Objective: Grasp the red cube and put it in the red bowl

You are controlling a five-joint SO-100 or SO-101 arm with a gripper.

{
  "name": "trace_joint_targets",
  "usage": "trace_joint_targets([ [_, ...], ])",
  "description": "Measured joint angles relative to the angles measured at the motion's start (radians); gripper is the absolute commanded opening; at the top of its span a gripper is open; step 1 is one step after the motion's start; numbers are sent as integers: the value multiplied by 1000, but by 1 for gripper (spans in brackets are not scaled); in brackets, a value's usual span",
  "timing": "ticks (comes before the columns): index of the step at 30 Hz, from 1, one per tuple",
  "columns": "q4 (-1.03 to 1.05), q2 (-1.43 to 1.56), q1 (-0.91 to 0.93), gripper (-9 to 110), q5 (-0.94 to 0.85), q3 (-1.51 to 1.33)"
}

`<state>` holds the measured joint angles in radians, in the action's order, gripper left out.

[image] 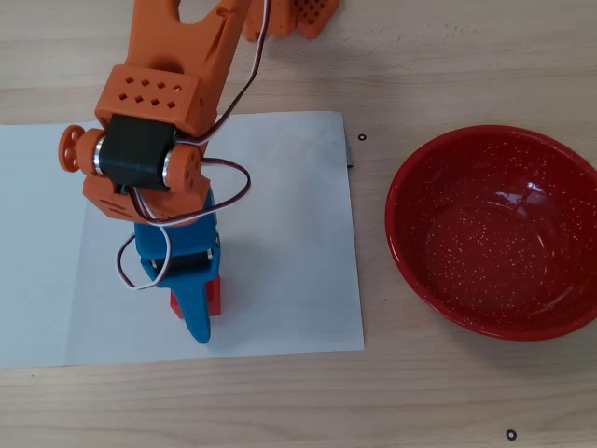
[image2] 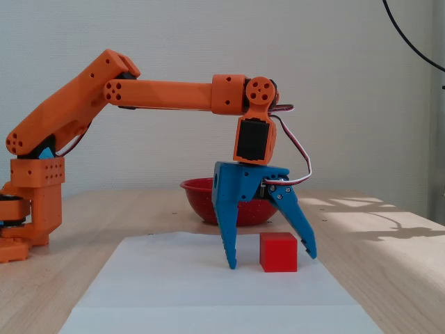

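Observation:
The red cube (image2: 278,252) sits on a white paper sheet (image2: 174,285). My blue gripper (image2: 272,261) is open and reaches down around it. One finger stands to the cube's left with a gap, and the other is close against its right side. In the overhead view the gripper (image: 198,317) covers most of the cube (image: 215,297). The red bowl (image: 494,233) is empty and stands on the table to the right of the sheet. In the fixed view it shows behind the gripper (image2: 198,191).
The white sheet (image: 289,233) covers the left part of the wooden table. The orange arm base (image2: 31,202) stands at the left in the fixed view. An orange printed part (image: 300,17) lies at the top edge of the overhead view.

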<state>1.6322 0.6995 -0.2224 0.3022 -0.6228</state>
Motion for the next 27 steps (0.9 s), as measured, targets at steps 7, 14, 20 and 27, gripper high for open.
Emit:
trace_joint_targets([
  [7,-2,-3,-2,31,25,28],
  [14,11,-2,2,16,28,32],
  [20,21,-2,2,0,28,43],
  [27,106,-2,0,0,20,117],
])
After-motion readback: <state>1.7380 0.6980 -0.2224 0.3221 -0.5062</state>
